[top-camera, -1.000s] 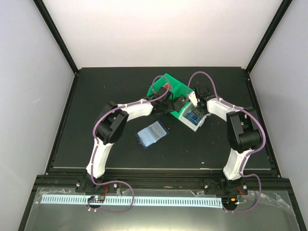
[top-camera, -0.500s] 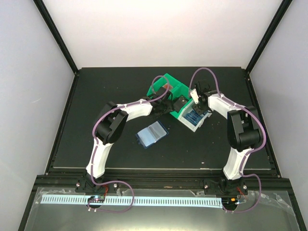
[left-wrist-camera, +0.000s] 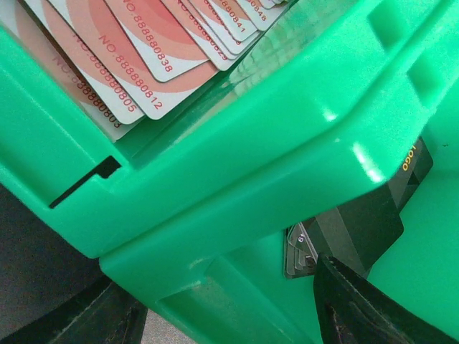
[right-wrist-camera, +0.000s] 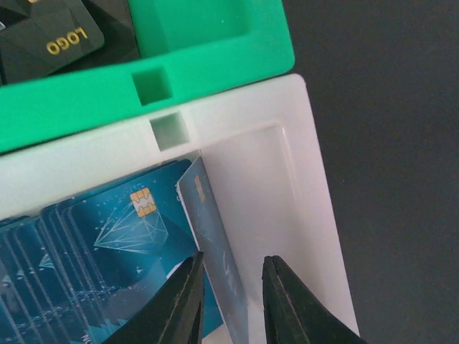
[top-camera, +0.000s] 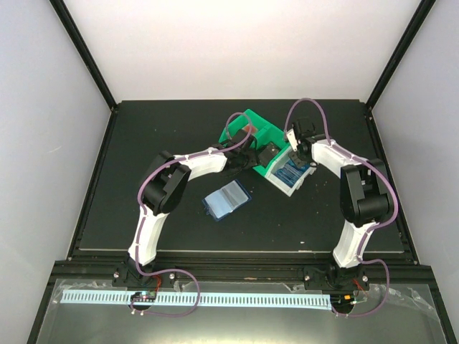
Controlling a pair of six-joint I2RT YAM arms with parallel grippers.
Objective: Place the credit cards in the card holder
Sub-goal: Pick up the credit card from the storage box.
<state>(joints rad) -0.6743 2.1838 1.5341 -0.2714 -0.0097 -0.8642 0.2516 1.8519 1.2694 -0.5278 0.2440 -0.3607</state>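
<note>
**Right claw poised on a blue card.** The right claw point(right-wrist-camera: 233, 259) hangs over the white end compartment point(right-wrist-camera: 287, 179) of a green-and-white plastic compartment tray point(top-camera: 262, 129). Its dark fingers stand narrowly apart on either side of a thin blue plastic credit card point(right-wrist-camera: 211, 215). That card is tipped up on edge beside a fanned stack of matching blue chip cards point(right-wrist-camera: 107, 229).

White shows between the card and the finger on the right of the wrist frame, so the pinch looks not yet made. The card's long axis runs from the upper centre of that frame down between the fingers, so the jaws would close across its flat faces.

The left claw point(left-wrist-camera: 229, 322) is spread wide with the tray's wall between its fingers. It sits close against the tray's green wall, with red-and-white cards point(left-wrist-camera: 122, 50) at upper left and a black card marked LOGO point(left-wrist-camera: 373, 215) at right.

The dark blue folding card holder point(top-camera: 226, 199), pale sleeves showing, lies on the black table point(top-camera: 165, 129) at the centre of the overhead frame. It is below and left of the tray and well apart from both claws, though the left arm reaches past nearer to it.
</note>
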